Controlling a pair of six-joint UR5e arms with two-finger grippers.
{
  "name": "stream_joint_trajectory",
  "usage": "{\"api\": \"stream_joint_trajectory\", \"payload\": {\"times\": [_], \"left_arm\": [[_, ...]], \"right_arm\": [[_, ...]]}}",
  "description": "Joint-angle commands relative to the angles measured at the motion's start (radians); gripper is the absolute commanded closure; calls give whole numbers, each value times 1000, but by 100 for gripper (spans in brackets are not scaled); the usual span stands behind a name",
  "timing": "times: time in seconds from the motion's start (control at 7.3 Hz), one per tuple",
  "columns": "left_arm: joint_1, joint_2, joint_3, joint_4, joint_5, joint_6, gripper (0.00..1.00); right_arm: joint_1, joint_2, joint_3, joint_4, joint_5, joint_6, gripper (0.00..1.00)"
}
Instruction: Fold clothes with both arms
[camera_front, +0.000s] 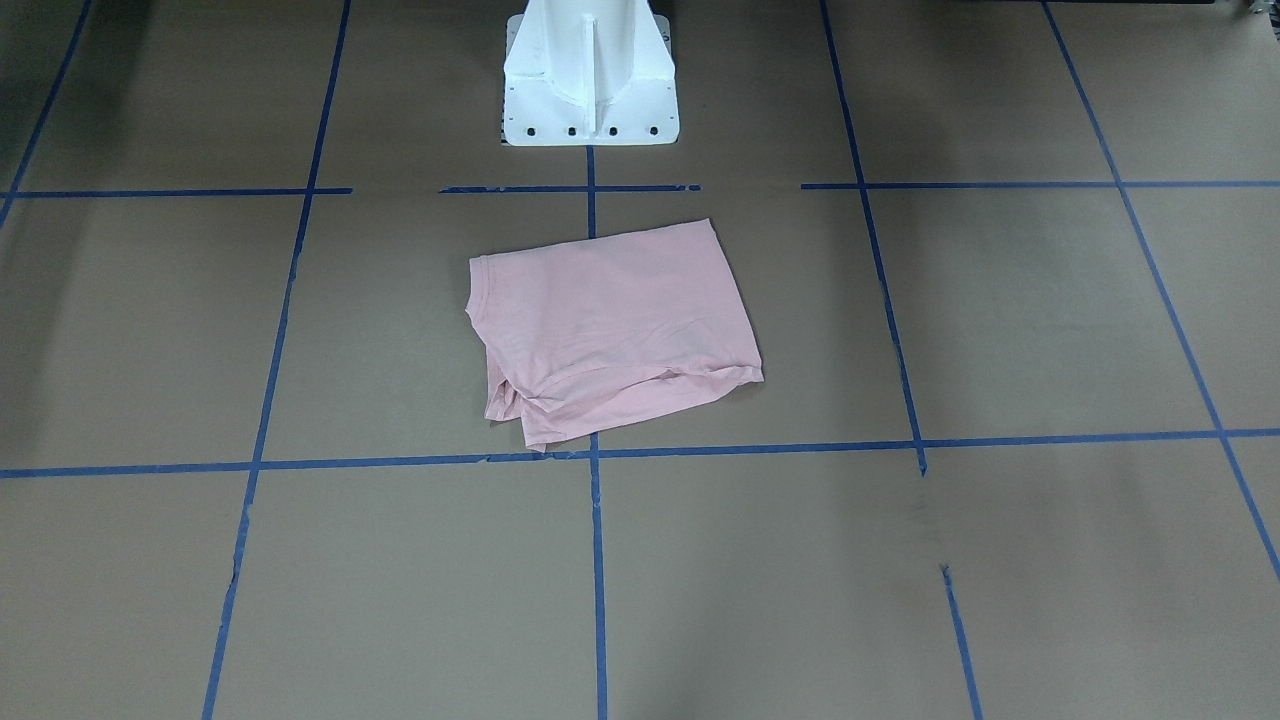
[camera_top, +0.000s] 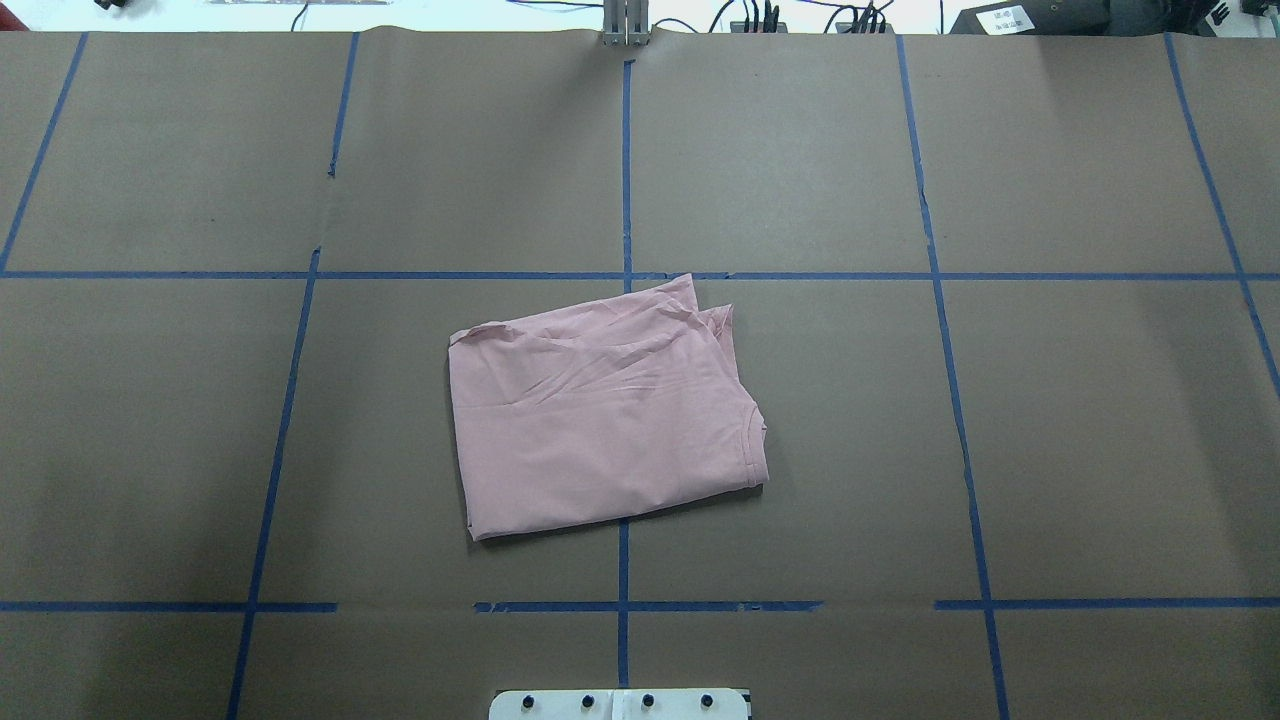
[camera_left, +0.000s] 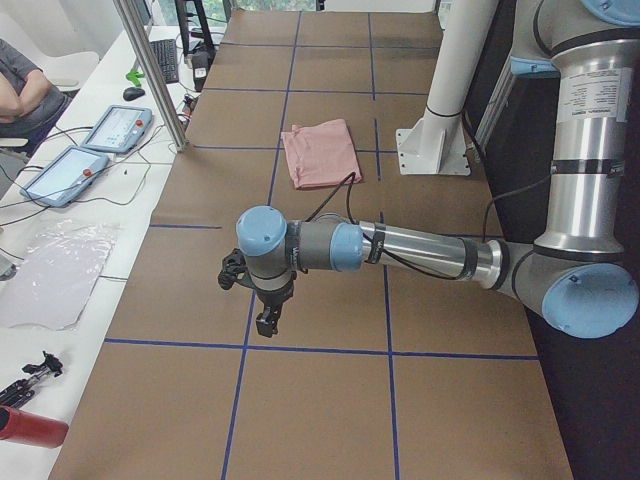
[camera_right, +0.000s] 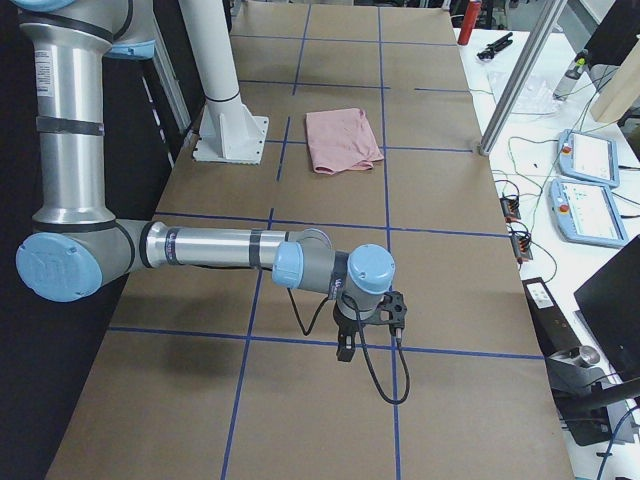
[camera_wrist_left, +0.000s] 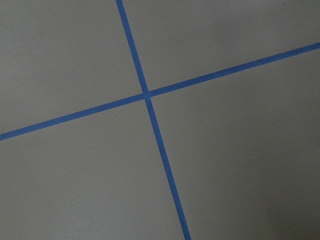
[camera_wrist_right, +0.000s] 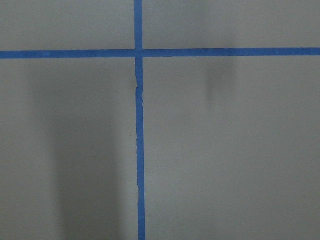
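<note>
Brown table (camera_top: 850, 450) bears folded pink T-shirt (camera_top: 600, 420).

The table (camera_wrist_left: 240, 165) fills the whole frame as a flat, matte grey-brown surface. Two strips of blue tape lie on it and cross. The steeper strip (camera_wrist_left: 165, 165) runs from the top edge, left of the middle, down to the bottom edge, leaning rightward as it descends. The shallower strip (camera_wrist_left: 225, 72) climbs from low on the left edge to high on the right edge. They meet at a crossing (camera_wrist_left: 146, 95) above and a little left of the centre, dividing the surface into four uneven fields, the lower right one the largest. The surface looks slightly darker toward the lower right corner, perhaps a soft shadow. Which strip lies on top cannot be told.
</note>
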Motion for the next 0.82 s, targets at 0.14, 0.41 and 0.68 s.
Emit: {"api": "stream_joint_trajectory", "payload": {"times": [0.14,0.41,0.68], "left_arm": [[-2,11,-6,0,46,2,0],[1,2,11,-9,57,2,0],[1,-9,-6,-13,146,0,0]], "right_arm": [[13,-36,8,98,-56,-3,0],[12,-30,8,109,-59,5,0],[12,-25,7,109,-62,4,0]]}}
